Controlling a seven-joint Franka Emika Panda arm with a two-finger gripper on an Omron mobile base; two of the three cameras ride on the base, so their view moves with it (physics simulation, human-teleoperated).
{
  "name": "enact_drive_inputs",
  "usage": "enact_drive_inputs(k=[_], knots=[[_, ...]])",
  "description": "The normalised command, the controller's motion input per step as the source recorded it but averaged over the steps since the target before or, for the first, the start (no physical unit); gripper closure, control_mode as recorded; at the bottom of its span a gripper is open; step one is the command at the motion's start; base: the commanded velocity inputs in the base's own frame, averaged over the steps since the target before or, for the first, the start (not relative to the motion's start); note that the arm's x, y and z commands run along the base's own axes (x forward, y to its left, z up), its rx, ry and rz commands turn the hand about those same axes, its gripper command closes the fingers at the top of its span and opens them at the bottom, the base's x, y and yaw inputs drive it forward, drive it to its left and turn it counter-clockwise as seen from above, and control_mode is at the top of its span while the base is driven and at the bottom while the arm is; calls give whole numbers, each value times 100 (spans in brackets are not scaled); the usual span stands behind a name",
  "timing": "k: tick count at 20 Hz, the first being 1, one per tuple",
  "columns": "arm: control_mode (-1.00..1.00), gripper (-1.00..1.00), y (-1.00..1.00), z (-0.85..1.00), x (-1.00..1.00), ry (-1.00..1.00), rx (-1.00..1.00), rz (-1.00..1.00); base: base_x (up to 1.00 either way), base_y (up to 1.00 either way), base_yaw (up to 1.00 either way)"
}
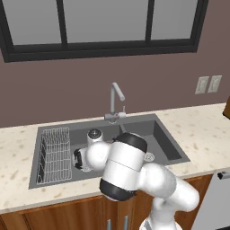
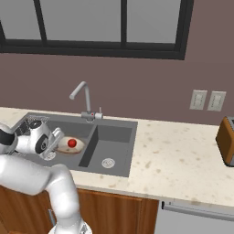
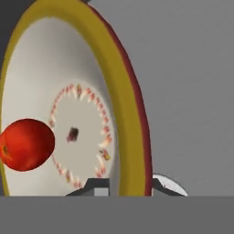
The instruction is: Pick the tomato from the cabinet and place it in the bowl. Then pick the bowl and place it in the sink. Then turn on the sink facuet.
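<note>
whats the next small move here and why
Probably lift a little and keep hold: the fingers pinch the rim of the bowl, which holds the tomato and is still in the left basin of the sink. The sink facuet is not yet touched.

Dark grey two-basin sink (image 1: 168,143) set into a speckled counter (image 1: 204,130), wire rack (image 1: 55,155) in the left basin. Silver faucet (image 1: 115,102) behind, white arm (image 1: 134,173) bent over the middle.
</note>
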Motion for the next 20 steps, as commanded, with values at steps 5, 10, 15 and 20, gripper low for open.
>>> enact_drive_inputs(k=[5,10,15,20], knots=[[-100,100,1,-14,21,8,8,-9,0,0,0],[-100,-100,0,-2,3,7,9,-8,0,0,0],[-100,-100,1,47,-7,1,7,-11,0,0,0],[-100,-100,6,70,-33,2,2,-13,0,0,0]])
